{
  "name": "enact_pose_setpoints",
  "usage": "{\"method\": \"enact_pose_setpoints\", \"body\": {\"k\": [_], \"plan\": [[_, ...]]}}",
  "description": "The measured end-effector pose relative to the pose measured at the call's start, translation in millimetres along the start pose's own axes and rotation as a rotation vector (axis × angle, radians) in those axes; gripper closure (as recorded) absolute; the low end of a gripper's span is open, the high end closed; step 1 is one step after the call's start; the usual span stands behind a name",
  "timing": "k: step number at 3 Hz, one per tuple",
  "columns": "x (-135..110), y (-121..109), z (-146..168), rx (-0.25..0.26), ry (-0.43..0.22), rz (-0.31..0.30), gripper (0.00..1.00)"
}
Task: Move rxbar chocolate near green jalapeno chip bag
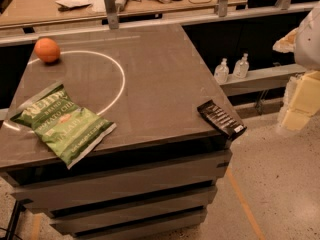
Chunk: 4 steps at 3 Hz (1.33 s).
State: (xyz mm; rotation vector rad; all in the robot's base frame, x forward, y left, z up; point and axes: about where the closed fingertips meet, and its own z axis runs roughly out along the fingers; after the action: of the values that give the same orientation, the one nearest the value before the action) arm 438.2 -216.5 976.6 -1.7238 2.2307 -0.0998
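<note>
**rxbar parked on the table edge, bag way over on the far side**

going left to right. one orange point(47, 50) is seen at the back left corner of the table point(165, 74), the thing farthest from the gripper. one green jalapeno chip bag point(62, 124) is laid flat at the front left, well apart from the gripper, with a corner poking past the front edge. it's crinkly and puffy, but it doesn't need to be touched anyway.

one rxbar chocolate point(221, 119) is found at the table's right edge, the nearest thing to the gripper and just left of it. it lies at a slant, and its light end hangs out over the edge a bit. it's judged to be light, flat and fairly stiff, with a slick wrapper, so it could get pushed off the edge by a sloppy approach. it would best be taken across its narrow width, near the middle, from above.

two small bottles point(231, 69) are parked on a ledge behind the table, not part of this.

one gripper point(299, 101) is taken to be the pale blocky shape at the far right, off the table and holding nothing that can be seen. it's fully open.
</note>
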Motion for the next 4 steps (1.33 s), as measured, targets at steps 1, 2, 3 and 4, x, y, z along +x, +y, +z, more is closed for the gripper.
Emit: {"method": "enact_pose_setpoints", "body": {"k": [1, 2, 3, 4], "plan": [[0, 0, 0, 0.0, 0.0, 0.0, 0.0], [-17, -2, 13, -0.025, 0.013, -0.042, 0.0], [-41, -12, 42, -0.057, 0.004, -0.079, 0.0], [-55, -15, 74, -0.109, -0.005, -0.078, 0.0]]}}
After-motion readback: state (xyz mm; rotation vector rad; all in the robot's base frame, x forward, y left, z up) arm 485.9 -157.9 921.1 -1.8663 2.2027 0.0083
